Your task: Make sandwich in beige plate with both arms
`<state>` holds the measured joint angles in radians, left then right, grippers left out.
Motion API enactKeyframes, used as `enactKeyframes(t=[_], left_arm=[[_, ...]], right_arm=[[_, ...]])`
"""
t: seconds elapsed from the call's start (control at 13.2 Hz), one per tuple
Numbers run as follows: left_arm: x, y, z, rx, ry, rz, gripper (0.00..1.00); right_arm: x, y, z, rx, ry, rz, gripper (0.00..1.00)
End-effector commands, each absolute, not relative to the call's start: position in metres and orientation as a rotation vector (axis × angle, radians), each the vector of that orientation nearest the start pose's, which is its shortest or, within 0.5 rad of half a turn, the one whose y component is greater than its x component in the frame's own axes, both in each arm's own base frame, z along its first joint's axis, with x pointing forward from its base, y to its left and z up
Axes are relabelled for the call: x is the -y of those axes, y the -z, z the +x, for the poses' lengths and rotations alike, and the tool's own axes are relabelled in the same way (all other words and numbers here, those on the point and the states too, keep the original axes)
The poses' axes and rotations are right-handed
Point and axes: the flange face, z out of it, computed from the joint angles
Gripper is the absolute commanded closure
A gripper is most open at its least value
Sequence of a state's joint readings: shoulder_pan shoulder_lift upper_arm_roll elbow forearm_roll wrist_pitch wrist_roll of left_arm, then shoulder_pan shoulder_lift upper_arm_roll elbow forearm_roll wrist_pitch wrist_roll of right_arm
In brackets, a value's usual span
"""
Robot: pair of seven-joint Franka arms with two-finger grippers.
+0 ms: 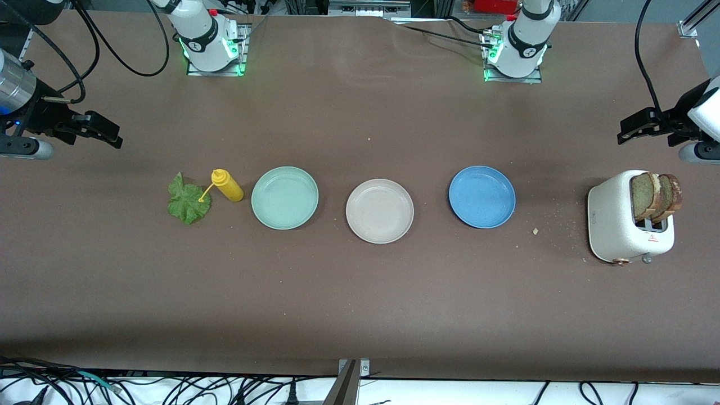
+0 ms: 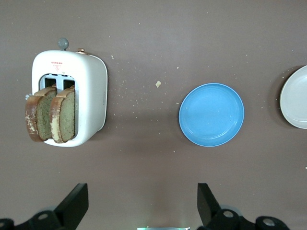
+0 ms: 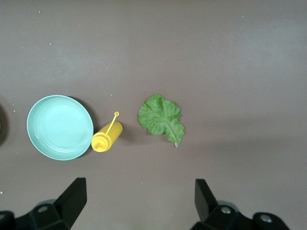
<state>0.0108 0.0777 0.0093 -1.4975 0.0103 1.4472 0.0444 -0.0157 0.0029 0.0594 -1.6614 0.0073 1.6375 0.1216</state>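
The beige plate (image 1: pixel 379 211) sits bare between the mint green plate (image 1: pixel 284 197) and the blue plate (image 1: pixel 482 196), well apart from both grippers. The left gripper (image 1: pixel 641 128) hangs near the toaster (image 1: pixel 616 222), fingers apart, holding nothing. The right gripper (image 1: pixel 101 132) hangs near the lettuce leaf (image 1: pixel 189 199), also wide apart. The bread slices (image 1: pixel 655 196) stand close together, so the fingers might grab both or tip the toaster. The thin leaf could slip.

High front camera faces both bases across the surface (image 1: pixel 360 304); wrist cameras look straight down (each sharing plates with the front).
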Motion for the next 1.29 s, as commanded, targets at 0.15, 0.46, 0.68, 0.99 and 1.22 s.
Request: enactKeyframes(t=[0.15,0.46,0.68,0.99,1.22], left_arm=[[-0.011,-0.607,0.568,-0.070,-0.193,-3.120,0.00],[-0.012,-0.606,0.569,-0.068,-0.186,-3.119,0.00],[-0.016,-0.605,0.570,-0.070,-0.176,-3.097,0.00],[-0.022,-0.599,0.573,-0.093,-0.195,-3.065,0.00],[-0.019,-0.599,0.573,-0.099,-0.194,-3.074,0.00]], right_arm=[[-0.025,-0.591,0.559,-0.140,-0.040,-3.129,0.00],[-0.025,-0.591,0.559,-0.140,-0.040,-3.130,0.00],[-0.025,-0.592,0.559,-0.140,-0.040,-3.131,0.00],[-0.025,-0.591,0.559,-0.140,-0.042,-3.131,0.00],[-0.026,-0.591,0.559,-0.138,-0.042,-3.129,0.00]])
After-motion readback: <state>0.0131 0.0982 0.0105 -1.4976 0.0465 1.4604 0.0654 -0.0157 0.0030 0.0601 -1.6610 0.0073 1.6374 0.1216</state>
